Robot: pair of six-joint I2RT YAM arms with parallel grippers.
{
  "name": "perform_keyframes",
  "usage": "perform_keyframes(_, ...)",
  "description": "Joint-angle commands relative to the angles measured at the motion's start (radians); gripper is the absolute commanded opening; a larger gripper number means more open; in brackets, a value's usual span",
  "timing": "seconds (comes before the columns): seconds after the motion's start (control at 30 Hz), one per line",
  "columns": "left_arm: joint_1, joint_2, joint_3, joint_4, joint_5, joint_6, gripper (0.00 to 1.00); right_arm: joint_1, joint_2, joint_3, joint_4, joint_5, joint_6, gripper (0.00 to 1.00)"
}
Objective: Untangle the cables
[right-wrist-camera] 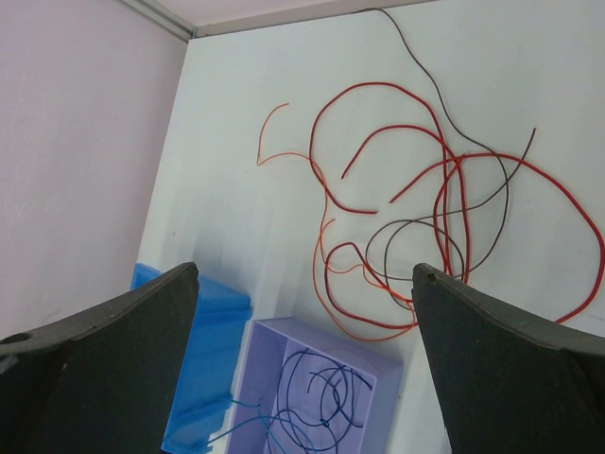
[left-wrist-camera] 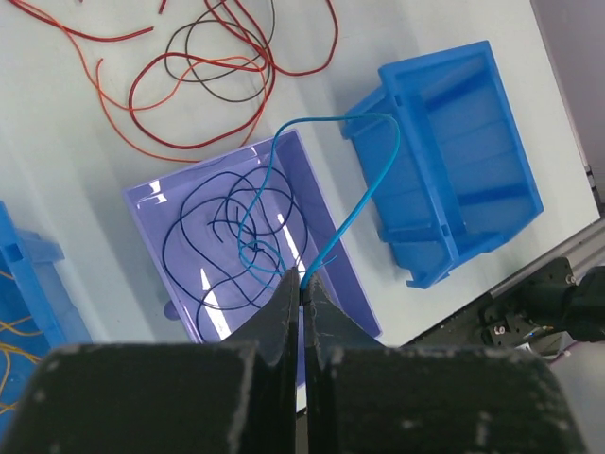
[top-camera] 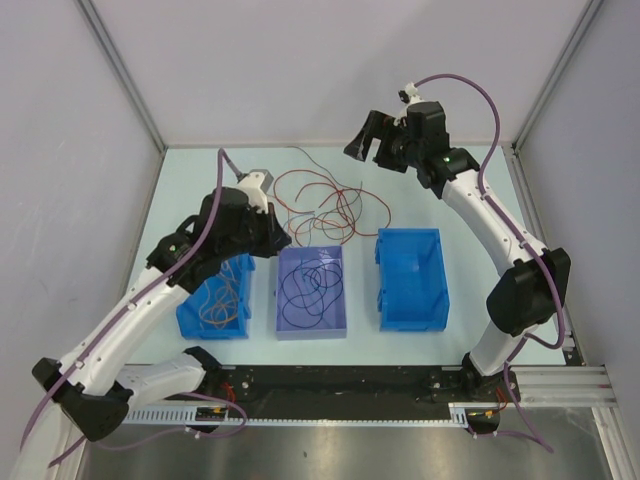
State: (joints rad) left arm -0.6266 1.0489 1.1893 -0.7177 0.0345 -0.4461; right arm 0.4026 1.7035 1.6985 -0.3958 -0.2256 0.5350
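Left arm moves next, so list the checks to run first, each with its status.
1. Left gripper shut on blue cable: ok.
2. Blue cable free of navy cables in purple bin: not ok, its far end lies among them.
3. Right gripper open, holding nothing: ok.
4. Red cables on table separated from dark ones: not ok, they cross.
5. Blue cable knotted: cannot tell.
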Motion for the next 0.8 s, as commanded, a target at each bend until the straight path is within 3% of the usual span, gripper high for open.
perform_keyframes(0.0,-0.01,-0.02,-0.008,0.014,0.042,0.0,0.0,0.002,-0.001,0.006,0.015,-0.012,0.002,1.0)
perform_keyframes(0.23,-0.012,0.078,-0.164,0.104,0.139,-0.02,0.0,0.002,0.008,0.004,0.017,-0.014,0.0,1.0)
perform_keyframes(0.47,-0.031,0.164,-0.253,0.208,0.116,-0.036,0.0,0.004,0.027,0.012,0.011,-0.024,-0.001,1.0)
perform_keyframes(0.77,-0.047,0.249,-0.267,0.199,0.079,-0.032,0.06,0.012,0.057,0.041,-0.003,-0.029,-0.01,1.0)
